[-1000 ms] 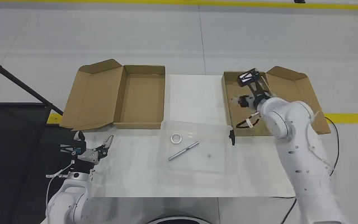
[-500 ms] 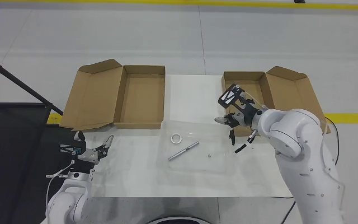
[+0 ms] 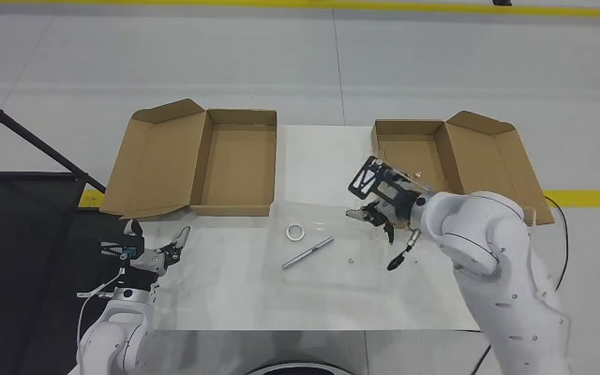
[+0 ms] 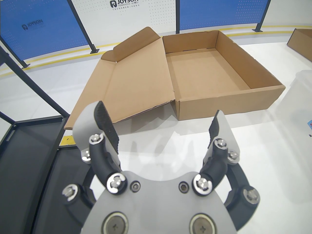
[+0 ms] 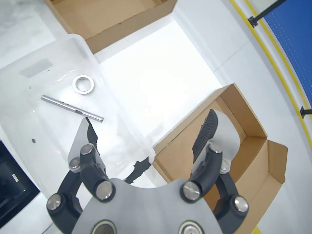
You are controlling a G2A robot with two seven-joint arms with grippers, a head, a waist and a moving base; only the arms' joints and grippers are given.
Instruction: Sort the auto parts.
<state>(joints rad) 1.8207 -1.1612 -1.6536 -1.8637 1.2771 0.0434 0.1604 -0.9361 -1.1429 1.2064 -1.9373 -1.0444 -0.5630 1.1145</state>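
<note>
The left box (image 3: 239,159) and the right box (image 3: 417,150) are matt brown cardboard; the tray (image 3: 361,272) is clear, glossy plastic; the table (image 3: 225,291) is smooth, white and faintly reflective. The ring (image 5: 83,84) and the rod (image 5: 72,108) are smooth, bright metal; the left gripper (image 4: 158,110) and the right gripper (image 5: 148,116) have matt grey metal fingers faced with black, rough-ribbed pads (image 4: 107,127).

left claw (image 4: 159,120) agape, empty | right claw (image 5: 150,122) agape, empty
</note>
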